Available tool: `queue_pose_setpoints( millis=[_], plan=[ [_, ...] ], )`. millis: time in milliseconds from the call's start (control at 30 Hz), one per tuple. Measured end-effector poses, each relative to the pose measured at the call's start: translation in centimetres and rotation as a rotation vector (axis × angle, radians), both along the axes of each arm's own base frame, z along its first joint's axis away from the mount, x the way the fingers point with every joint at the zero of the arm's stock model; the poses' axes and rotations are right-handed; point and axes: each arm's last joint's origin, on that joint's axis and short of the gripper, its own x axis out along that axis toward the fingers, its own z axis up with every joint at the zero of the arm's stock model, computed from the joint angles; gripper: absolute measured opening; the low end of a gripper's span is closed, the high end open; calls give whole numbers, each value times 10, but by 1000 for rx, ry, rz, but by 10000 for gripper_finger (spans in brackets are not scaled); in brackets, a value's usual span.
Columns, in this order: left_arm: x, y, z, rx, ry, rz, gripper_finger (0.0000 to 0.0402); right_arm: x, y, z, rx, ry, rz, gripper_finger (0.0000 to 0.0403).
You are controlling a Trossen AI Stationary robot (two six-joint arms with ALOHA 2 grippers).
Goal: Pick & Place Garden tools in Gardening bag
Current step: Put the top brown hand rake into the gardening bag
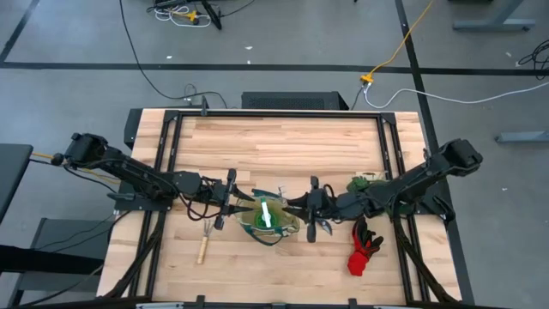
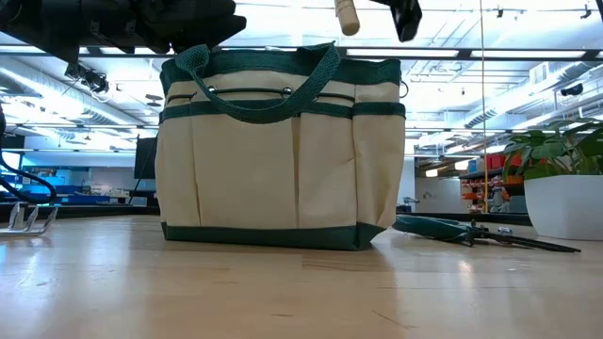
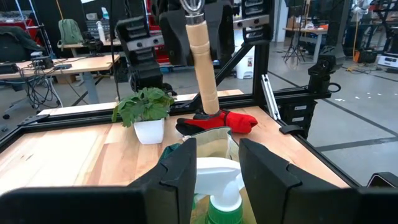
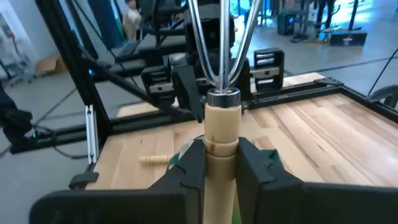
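Right pincer (image 4: 221, 163) pinches a rake's wooden handle (image 4: 221, 134) above the bag (image 1: 269, 220).

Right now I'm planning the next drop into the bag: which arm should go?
Right. Its pincer is shut on a wooden-handled rake above the gardening bag; the left pincer is open, empty.

I can't read any text, label, brand, number or sign from here, on the table or in the room behind.
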Motion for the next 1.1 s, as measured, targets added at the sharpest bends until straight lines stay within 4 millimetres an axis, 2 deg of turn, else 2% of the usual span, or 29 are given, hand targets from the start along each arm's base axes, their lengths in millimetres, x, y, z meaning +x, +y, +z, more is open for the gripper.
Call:
queue_pose_setpoints(
  millis=[200, 533, 1100],
  plan=[
    [0, 0, 0, 0, 0, 0, 126, 0, 2, -22, 4, -29, -41, 44],
    [0, 0, 0, 0, 0, 0, 126, 16, 8, -55, -29, -5, -47, 44],
    [0, 0, 0, 1, 1, 0, 126, 12, 19, -58, -61, 5, -43, 44]
  ],
)
